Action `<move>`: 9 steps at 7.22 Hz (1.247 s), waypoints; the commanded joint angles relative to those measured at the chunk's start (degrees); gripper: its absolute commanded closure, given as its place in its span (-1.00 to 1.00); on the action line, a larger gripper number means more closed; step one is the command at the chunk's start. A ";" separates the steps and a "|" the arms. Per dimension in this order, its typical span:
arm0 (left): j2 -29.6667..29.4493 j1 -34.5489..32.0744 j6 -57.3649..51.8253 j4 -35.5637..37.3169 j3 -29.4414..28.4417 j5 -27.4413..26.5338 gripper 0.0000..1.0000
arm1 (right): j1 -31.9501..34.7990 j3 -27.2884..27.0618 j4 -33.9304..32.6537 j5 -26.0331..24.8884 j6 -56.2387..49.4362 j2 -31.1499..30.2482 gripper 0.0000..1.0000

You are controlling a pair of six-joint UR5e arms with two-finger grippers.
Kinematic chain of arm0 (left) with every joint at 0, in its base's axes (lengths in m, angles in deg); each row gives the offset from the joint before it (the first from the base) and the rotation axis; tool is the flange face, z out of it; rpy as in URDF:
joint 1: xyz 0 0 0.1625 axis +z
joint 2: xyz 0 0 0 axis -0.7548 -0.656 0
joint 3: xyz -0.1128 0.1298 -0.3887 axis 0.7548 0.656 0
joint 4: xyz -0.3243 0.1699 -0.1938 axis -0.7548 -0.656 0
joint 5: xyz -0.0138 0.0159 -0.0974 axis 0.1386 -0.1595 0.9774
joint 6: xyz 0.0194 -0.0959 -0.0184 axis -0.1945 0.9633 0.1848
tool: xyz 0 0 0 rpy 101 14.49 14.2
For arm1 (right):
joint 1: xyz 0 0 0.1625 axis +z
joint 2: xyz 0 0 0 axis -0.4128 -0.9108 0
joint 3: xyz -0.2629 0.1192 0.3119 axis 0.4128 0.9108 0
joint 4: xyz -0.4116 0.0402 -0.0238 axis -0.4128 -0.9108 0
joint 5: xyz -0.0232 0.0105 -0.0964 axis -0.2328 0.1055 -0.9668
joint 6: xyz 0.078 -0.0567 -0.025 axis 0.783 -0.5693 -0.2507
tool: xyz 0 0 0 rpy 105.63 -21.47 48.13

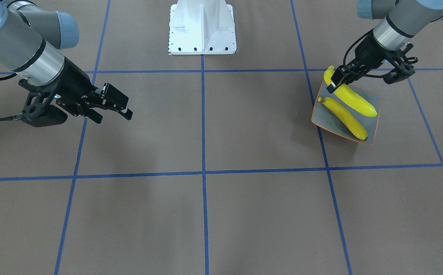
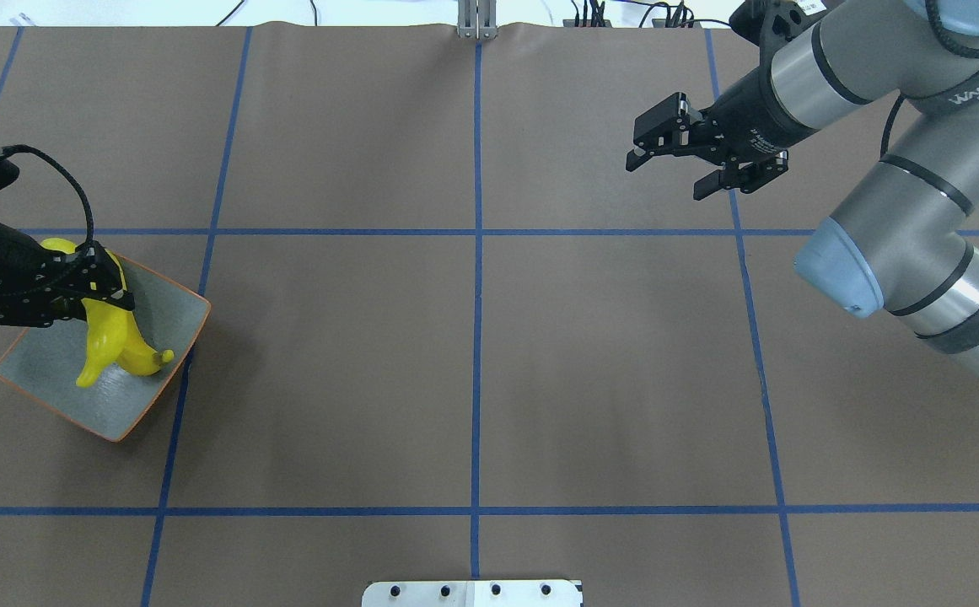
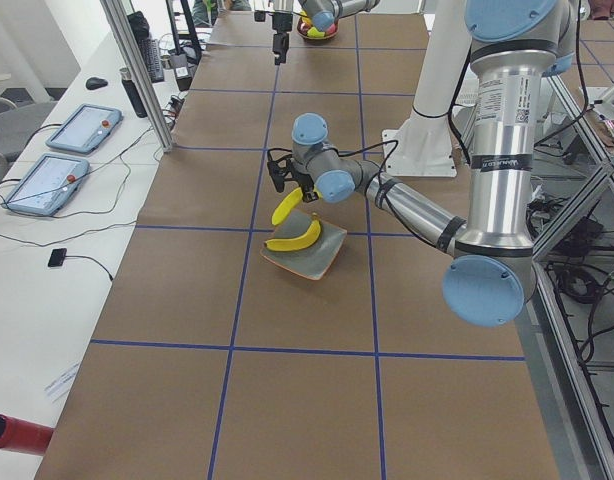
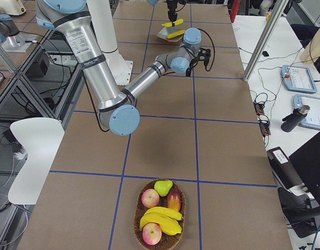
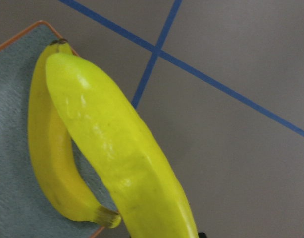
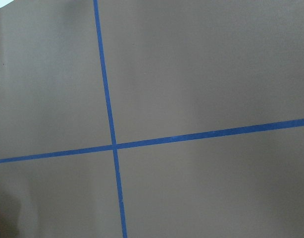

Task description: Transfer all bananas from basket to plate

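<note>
The speckled grey plate point(image 1: 328, 120) with the orange rim sits at the robot's left end of the table. One yellow banana point(image 1: 345, 118) lies on it. A second banana point(image 1: 353, 100) hangs tilted over the plate, with my left gripper point(image 1: 337, 80) shut on its upper end; the left wrist view shows this banana point(image 5: 122, 158) crossing above the lying one point(image 5: 48, 168). My right gripper point(image 2: 666, 164) hovers open and holds nothing, far from the plate. The wicker basket point(image 4: 138, 208) at the table's other end holds two bananas point(image 4: 162, 219).
The basket also holds apples point(image 4: 150, 198), a green pear point(image 4: 163, 187) and a reddish fruit. The robot's white base point(image 1: 202, 26) stands at the table's middle edge. Blue tape lines cross the brown table point(image 2: 472, 371).
</note>
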 commanded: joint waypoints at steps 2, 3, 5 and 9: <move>3.93 1.57 -7.00 2.51 -1.18 -4.40 1.00 | -0.18 0.19 0.00 -1.98 0.18 -0.13 -1.00; 3.41 1.84 -7.00 2.51 -2.58 -4.40 1.00 | -0.27 0.19 0.00 -2.16 0.18 -0.74 -1.00; 3.31 2.01 -7.00 2.42 -4.00 -4.40 1.00 | -0.27 0.01 0.00 -2.16 0.18 -1.10 -1.00; 2.43 4.21 -7.08 2.33 -5.67 -5.02 -0.99 | -0.27 -1.04 0.00 -1.98 0.18 -1.36 -1.00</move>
